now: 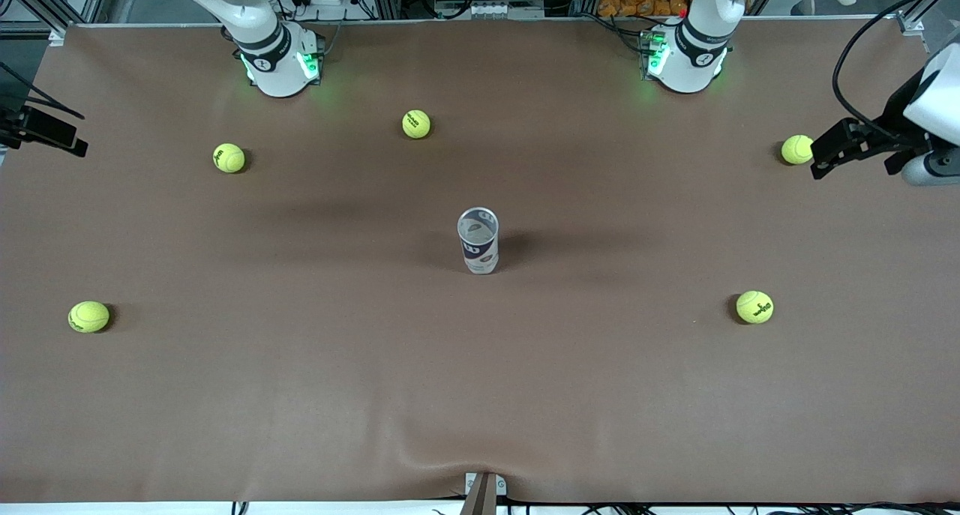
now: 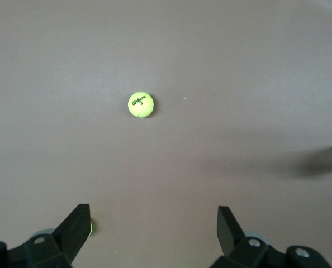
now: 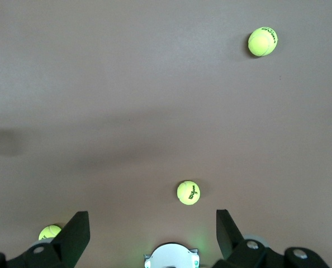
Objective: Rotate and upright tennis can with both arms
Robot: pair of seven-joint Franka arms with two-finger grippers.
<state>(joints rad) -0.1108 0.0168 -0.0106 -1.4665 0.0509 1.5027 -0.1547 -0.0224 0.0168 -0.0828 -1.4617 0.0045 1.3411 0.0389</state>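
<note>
Tennis can upright at table centre; both grippers wide open and empty.

The tennis can [image 1: 478,241] stands upright on the brown table [image 1: 300,395], open silvery rim upward. Five tennis balls lie well apart from it, at roughly 2 [image 1: 796,149], 4 [image 1: 754,306], 8 [image 1: 88,316], 10 [image 1: 229,157] and 11 o'clock [image 1: 416,124]. The left gripper [image 2: 153,222] hangs high over the left arm's end of the table, jaws fully spread, holding nothing. The right gripper [image 3: 153,224] hangs over the right arm's end, jaws fully spread, holding nothing.
</note>
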